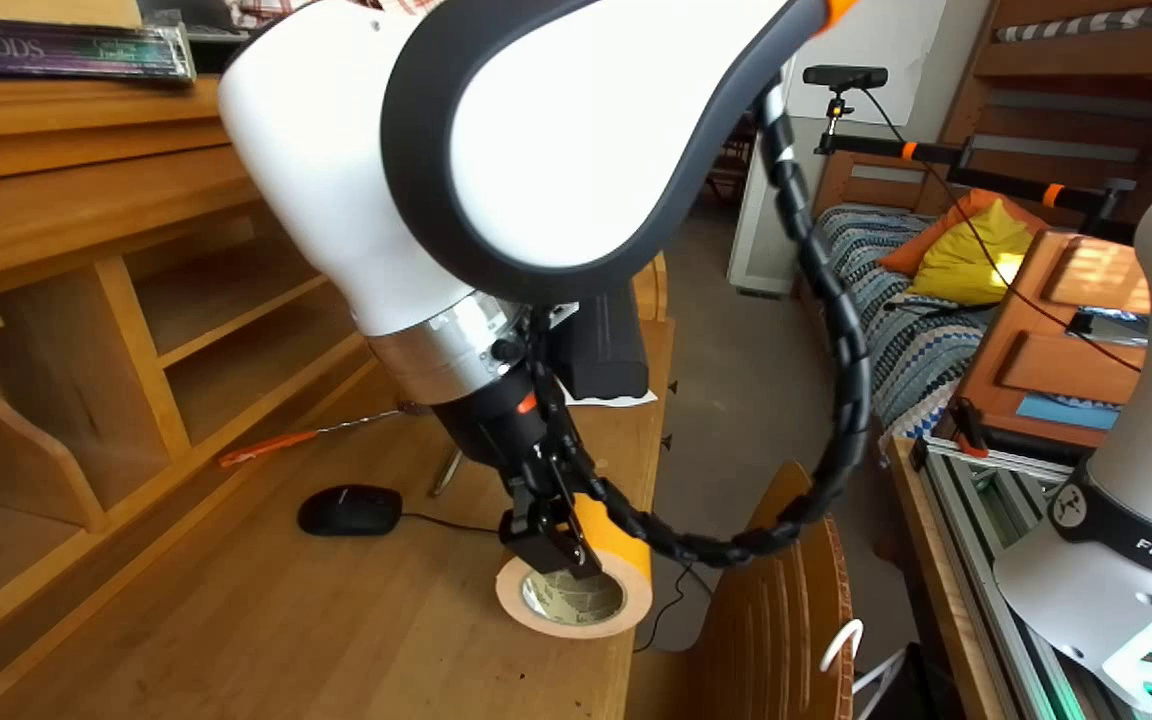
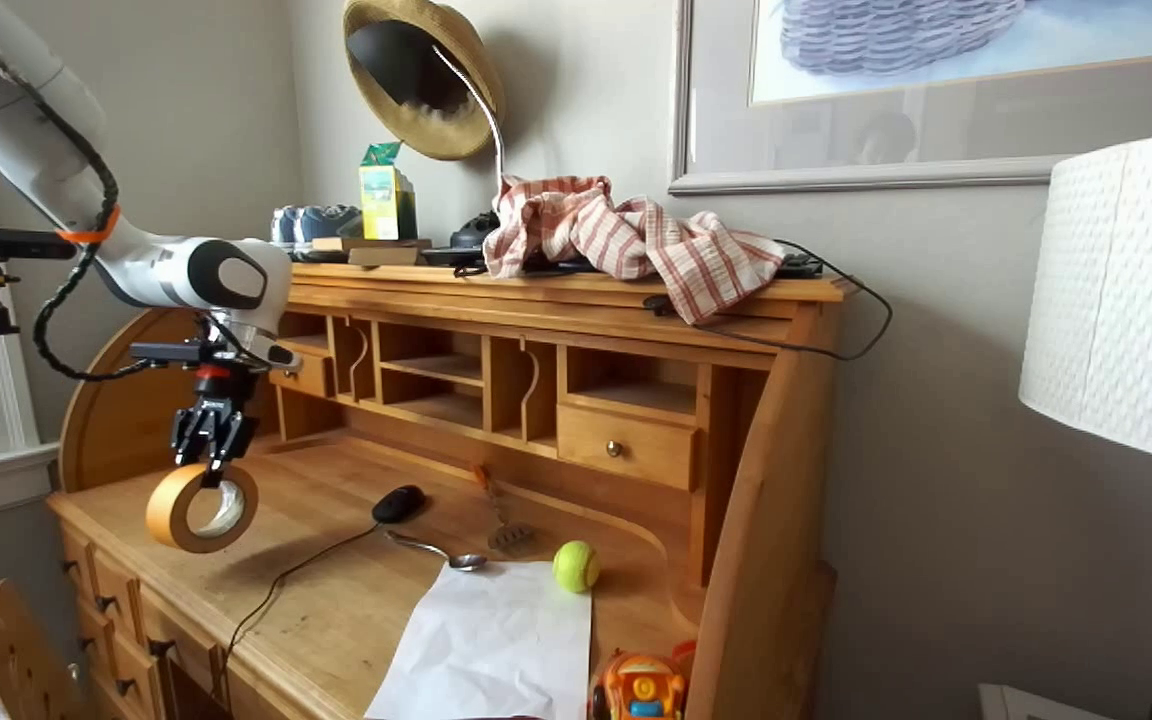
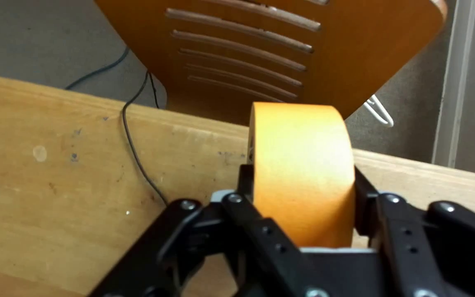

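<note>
Tape roll (image 3: 303, 165) directly below hand (image 2: 198, 470), which grasps it across its width; hole axis roughly level; roll over worktop (image 2: 336, 610) near front edge, lifted clear of the surface.

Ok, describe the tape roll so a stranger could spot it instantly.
Find the wooden roll-top desk, then the Robotiq gripper over it. Clamped in the gripper is the tape roll. Unlike the black computer mouse nearby, it is a wide ring, orange outside, open in the middle.
</note>
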